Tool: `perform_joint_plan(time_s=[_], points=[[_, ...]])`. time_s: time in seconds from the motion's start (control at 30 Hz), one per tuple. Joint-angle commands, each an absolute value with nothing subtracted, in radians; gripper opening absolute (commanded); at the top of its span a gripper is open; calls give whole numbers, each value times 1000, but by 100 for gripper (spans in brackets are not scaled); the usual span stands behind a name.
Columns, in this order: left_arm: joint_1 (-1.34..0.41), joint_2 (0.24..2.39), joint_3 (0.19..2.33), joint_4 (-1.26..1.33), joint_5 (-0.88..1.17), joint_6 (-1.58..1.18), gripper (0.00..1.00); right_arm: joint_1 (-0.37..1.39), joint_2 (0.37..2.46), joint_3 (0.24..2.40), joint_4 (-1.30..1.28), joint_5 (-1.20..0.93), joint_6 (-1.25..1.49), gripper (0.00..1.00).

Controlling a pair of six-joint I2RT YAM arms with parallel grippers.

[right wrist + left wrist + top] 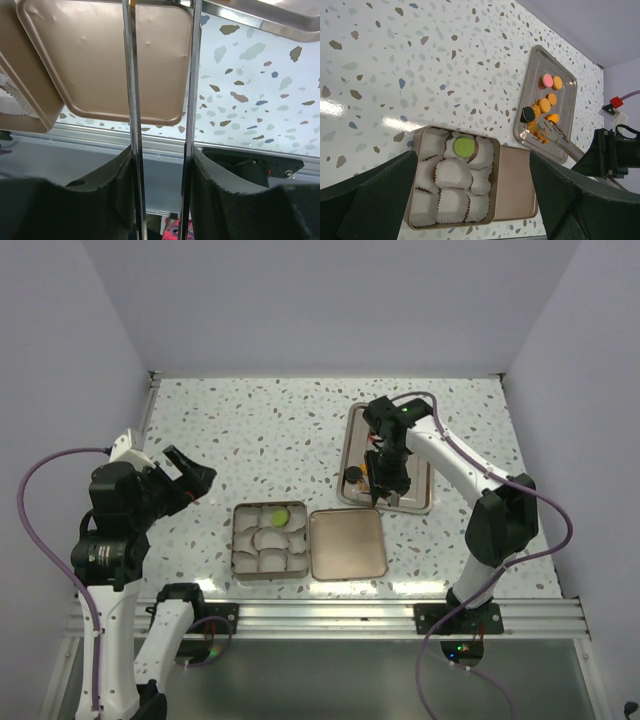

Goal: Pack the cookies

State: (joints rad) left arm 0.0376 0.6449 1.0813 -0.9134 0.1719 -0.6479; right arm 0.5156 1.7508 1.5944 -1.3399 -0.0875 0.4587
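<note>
Two arms: the left gripper (190,472) hangs over the speckled table (250,420), left of the tin (235,545); the right gripper (385,475) hangs over the steel tray (566,117).
Left jaws: spread wide, holding nothing.
Right jaws: narrowed on metal tongs (131,100), one blade against each finger.
Tongs' tips: low at the tray's near end, among the orange cookies (545,105); whether they grip one cannot be told.
Cookies: mostly on the tray; the pink cookie (547,80) lies at the far end and the black cookie (526,114) is tilted by the left rim.
Green cookie (464,146): in a cup in the tin's far row.
Tin: gold, rectangular, lined with white paper cups (451,172).
Lid (347,543): inside up, just beside the tin's right wall, near the tray.
</note>
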Motion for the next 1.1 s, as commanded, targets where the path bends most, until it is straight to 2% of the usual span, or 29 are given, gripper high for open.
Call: perform_joint_plan(time_s=[0.0,0.2,0.6,1.07], points=[[34,643,1071,-884,186,-623,100,518,1727,1575,-1345,-78,429,43],[34,634,1054,-888,178,-623,100,517,1752,1559,-1327,-83,420,47],[32,630,1046,-888,161,-624,100,509,1845,1611,-1319,-64,396,47],[34,629,1023,-873,149,-630,100,508,1795,1490,-1321,-153,383,49]])
